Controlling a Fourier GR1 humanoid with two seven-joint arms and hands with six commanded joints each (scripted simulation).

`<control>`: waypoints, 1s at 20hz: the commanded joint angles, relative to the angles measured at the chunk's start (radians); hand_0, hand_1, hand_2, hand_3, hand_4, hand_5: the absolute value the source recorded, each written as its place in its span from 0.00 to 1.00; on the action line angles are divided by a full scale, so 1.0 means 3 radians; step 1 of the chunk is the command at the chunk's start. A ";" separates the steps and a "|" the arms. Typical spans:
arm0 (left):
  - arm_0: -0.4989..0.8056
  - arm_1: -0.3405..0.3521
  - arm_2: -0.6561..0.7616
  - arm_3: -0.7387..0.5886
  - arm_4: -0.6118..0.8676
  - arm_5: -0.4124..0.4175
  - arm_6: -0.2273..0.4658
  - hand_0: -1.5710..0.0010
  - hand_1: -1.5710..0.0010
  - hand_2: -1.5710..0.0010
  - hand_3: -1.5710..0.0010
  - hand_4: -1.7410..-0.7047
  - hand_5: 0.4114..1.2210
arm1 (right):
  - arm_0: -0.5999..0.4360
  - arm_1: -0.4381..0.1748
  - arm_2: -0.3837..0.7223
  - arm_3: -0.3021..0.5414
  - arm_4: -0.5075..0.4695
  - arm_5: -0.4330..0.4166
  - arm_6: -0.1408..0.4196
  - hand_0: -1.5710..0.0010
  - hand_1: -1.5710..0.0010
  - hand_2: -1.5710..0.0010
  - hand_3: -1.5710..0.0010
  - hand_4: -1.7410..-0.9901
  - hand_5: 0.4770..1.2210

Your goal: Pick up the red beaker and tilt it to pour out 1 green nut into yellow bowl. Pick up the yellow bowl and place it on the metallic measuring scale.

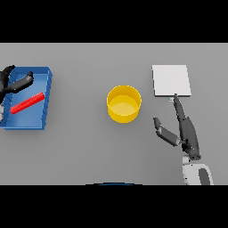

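Observation:
A yellow bowl (124,103) stands upright in the middle of the grey table. To its right lies the flat metallic scale (171,80), a pale square plate. My right hand (186,130) is below the scale, open, with straight fingers reaching to the scale's near edge and the thumb spread towards the bowl. A red elongated object (27,103), the red beaker lying on its side, rests in a blue tray (46,101) at the far left. My left hand (12,83) hovers over the tray's far left corner, fingers relaxed, holding nothing. No green nut is visible.
The blue tray has raised walls and sits against the view's left edge. Bare table lies between the tray and the bowl and in front of the bowl.

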 commanded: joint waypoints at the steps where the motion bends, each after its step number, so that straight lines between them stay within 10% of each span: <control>1: -0.0006 0.0029 0.0035 -0.0002 0.0013 0.0007 -0.0040 0.92 0.94 0.93 0.94 0.92 0.32 | -0.0001 -0.0005 0.0013 -0.0008 0.0035 -0.0013 0.0005 1.00 1.00 1.00 1.00 0.73 0.25; 20: -0.0099 -0.0101 0.0069 0.0084 0.0035 0.0083 -0.0196 1.00 1.00 1.00 1.00 0.91 0.38 | -0.1436 -0.1040 0.0909 0.0434 0.1355 0.0915 0.0120 1.00 1.00 1.00 1.00 0.63 0.25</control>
